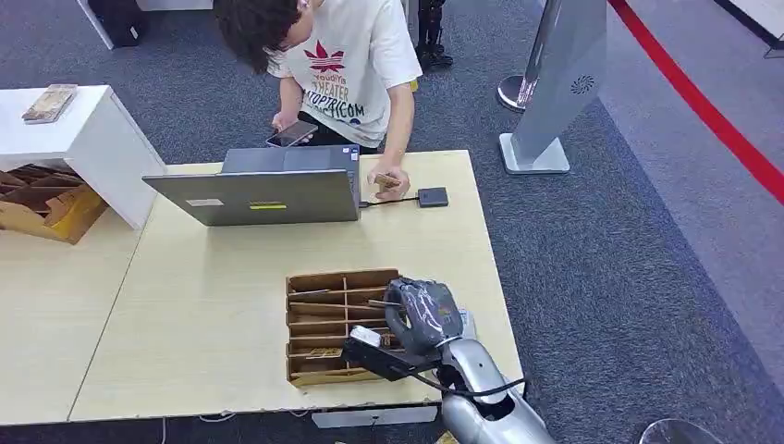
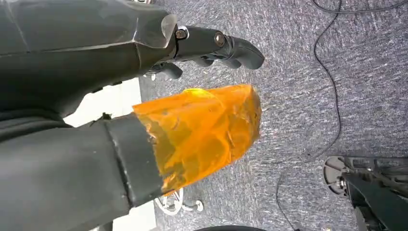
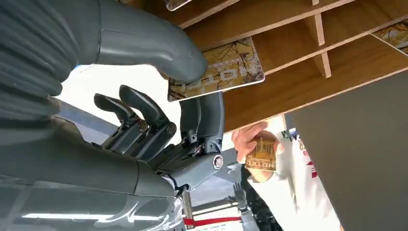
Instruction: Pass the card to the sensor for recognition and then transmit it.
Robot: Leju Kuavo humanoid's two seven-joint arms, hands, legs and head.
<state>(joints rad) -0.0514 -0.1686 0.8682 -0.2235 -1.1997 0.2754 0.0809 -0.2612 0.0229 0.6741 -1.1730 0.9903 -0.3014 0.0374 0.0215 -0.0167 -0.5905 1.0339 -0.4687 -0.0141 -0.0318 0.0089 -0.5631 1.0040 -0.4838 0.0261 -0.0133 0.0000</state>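
My right hand (image 1: 421,314) is over the right side of the wooden card box (image 1: 319,370) near the table's front edge. In the right wrist view its thumb (image 3: 159,53) and fingers (image 3: 207,115) pinch a brown "HOTEL" card (image 3: 226,70) just above the box's compartments (image 3: 298,29). The small dark sensor (image 1: 433,196) lies at the far side of the table, wired to the laptop. Next to it, a person's hand holds another card (image 1: 386,180), the same card (image 3: 262,153) also showing in the right wrist view. My left hand (image 2: 120,53) hangs over the carpet, holding nothing, with its orange-taped thumb (image 2: 202,125) apart from the fingers (image 2: 221,45).
An open grey laptop (image 1: 263,190) stands on the table between the box and the person, who leans over the far edge with a phone (image 1: 291,134). A white cabinet (image 1: 74,139) and cardboard box (image 1: 42,208) are at the left. A grey stand (image 1: 559,83) is at the far right.
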